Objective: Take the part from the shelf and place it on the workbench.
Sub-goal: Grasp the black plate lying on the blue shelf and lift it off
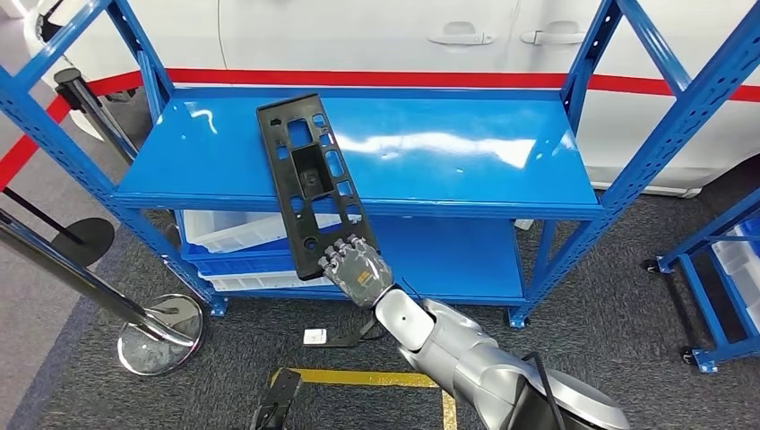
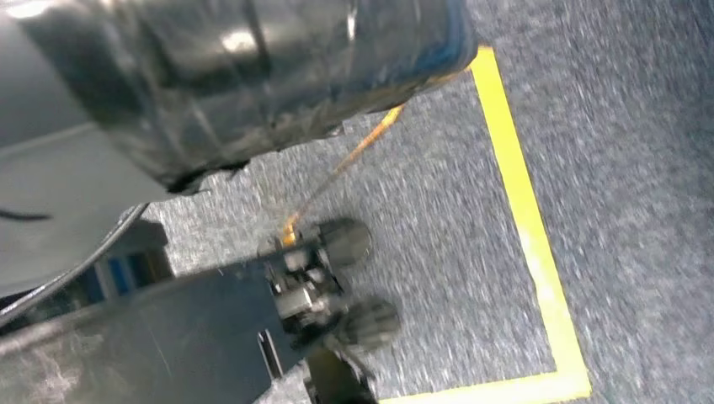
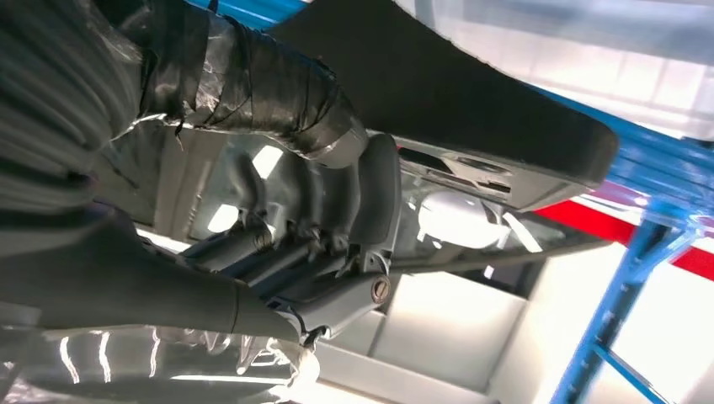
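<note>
Head view: blue shelf point(image 1: 448, 152), long black part point(image 1: 309, 184) on its top board, near end past the front edge. Right hand point(image 1: 357, 269) at that near end, fingers point(image 3: 370, 202) curled around it from above. Taking step under way; next probably lifting clear, without catching the shelf posts. Long axis from front to back, far end leaning slightly left. Left hand point(image 2: 328, 286) hanging over floor, state unclear.
</note>
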